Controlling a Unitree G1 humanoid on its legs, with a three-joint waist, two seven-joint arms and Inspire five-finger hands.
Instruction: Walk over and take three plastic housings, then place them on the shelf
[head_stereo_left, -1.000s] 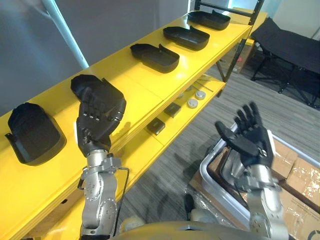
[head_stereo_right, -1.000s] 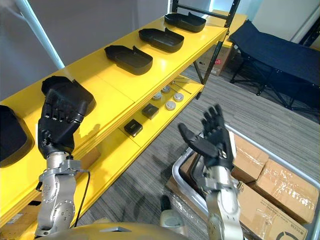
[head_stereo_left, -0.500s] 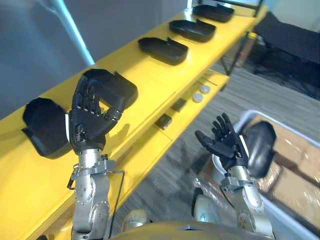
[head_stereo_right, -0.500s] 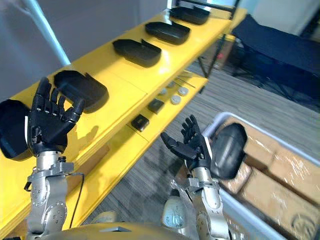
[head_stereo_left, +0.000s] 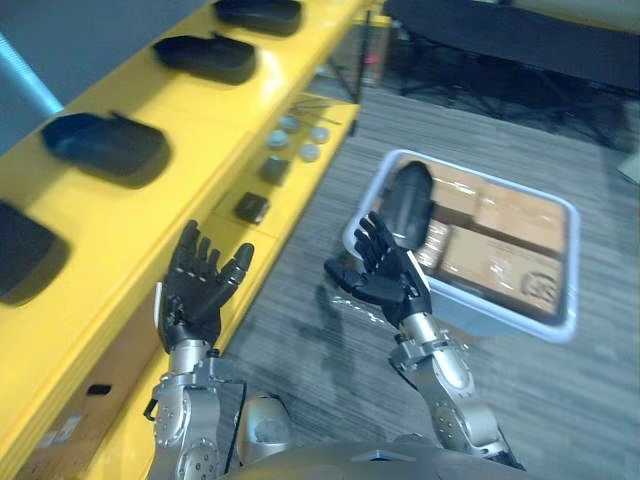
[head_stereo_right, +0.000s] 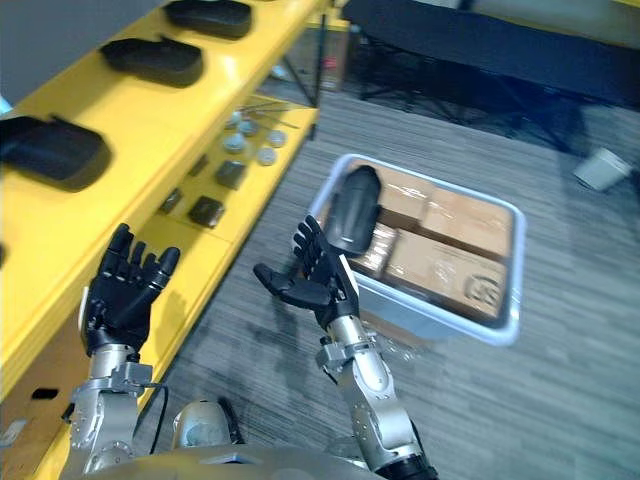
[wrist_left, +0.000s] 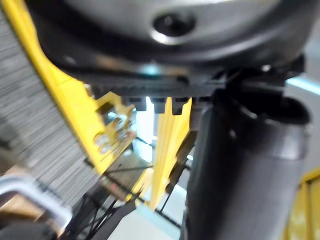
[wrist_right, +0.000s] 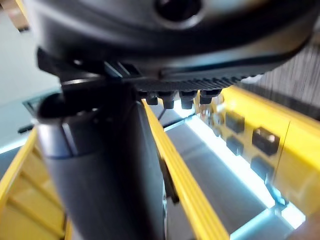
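Note:
Several black plastic housings lie in a row on the yellow shelf (head_stereo_left: 150, 105), among them one (head_stereo_left: 100, 145) near me and another (head_stereo_left: 205, 57) farther along. One more black housing (head_stereo_left: 405, 203) stands on end in a grey bin (head_stereo_left: 573, 270) on the floor to the right. My left hand (head_stereo_left: 200, 288) is raised beside the shelf's front edge, fingers straight and spread, holding nothing. My right hand (head_stereo_left: 388, 278) is up over the carpet just in front of the bin, palm open and empty, close to the housing in the bin but apart from it.
Cardboard boxes (head_stereo_left: 500, 250) take up most of the bin. The lower shelf board carries small round discs (head_stereo_left: 300, 140) and black blocks (head_stereo_left: 252, 207). A dark folding cot (head_stereo_left: 500, 30) stands at the back, and a white cup (head_stereo_right: 600, 168) lies on the carpet at the right.
The camera has swung down and right toward the bin. My left hand has come off the shelf's housing and dropped to the shelf's edge. The right hand stays open, now near the bin.

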